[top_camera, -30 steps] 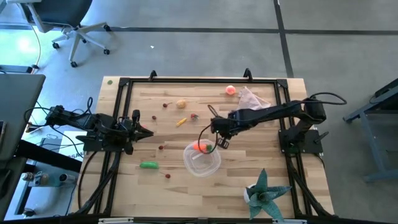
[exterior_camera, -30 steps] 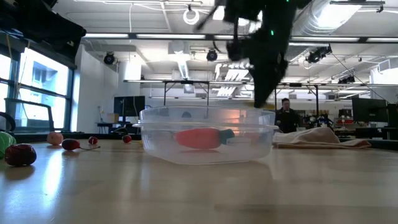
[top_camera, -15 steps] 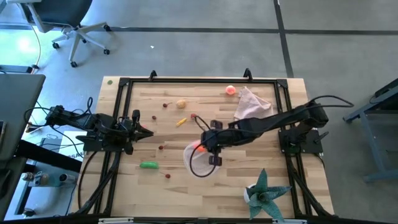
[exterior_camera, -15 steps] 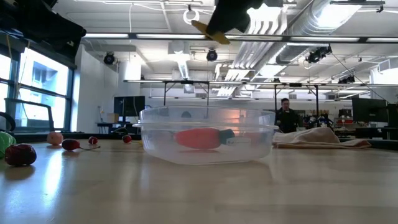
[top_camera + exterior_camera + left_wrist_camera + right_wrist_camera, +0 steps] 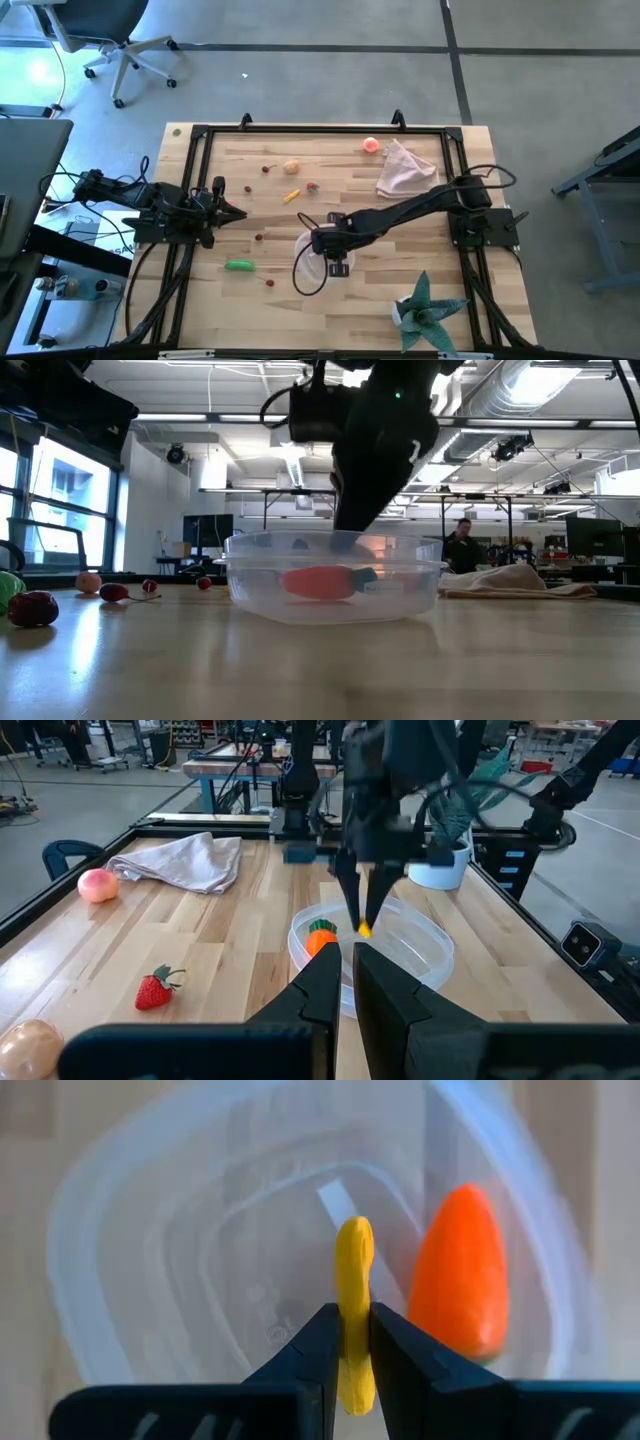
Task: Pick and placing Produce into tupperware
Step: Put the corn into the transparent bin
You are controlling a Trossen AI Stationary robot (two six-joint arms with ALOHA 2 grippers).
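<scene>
The clear tupperware [image 5: 322, 256] sits mid-table with an orange carrot [image 5: 462, 1270] lying inside it. My right gripper [image 5: 353, 1316] hangs over the tupperware's inside, shut on a yellow stick [image 5: 354, 1270]. In the left wrist view the stick's tip [image 5: 365, 930] shows just below the right gripper's fingers. My left gripper [image 5: 240, 213] waits shut at the table's left. Lying loose on the wood are another yellow stick [image 5: 291, 195], a tan ball [image 5: 292, 167], a pink ball [image 5: 371, 145], a green pod [image 5: 239, 265] and red berries [image 5: 259, 238]. My right gripper pinches the yellow stick's middle [image 5: 355, 1330] between its two fingers. They come steeply from above, slanting toward the table's left. The stick runs along the fingers, and its free end [image 5: 354, 1235] pokes out past the tips. It hangs clear above the tupperware's floor, beside the carrot.
A pink cloth [image 5: 405, 168] lies at the far right. A teal spiky plant in a white pot [image 5: 425, 312] stands at the near right. A strawberry [image 5: 155, 988] lies between the tupperware and the far left produce. A black frame [image 5: 200, 135] borders the table.
My right gripper has carried the yellow stick from beyond the tupperware's far edge toward the table's near edge, over the container. It has sunk and rolled at the wrist, and now reaches down to the rim. The carrot and the tupperware have stayed put.
</scene>
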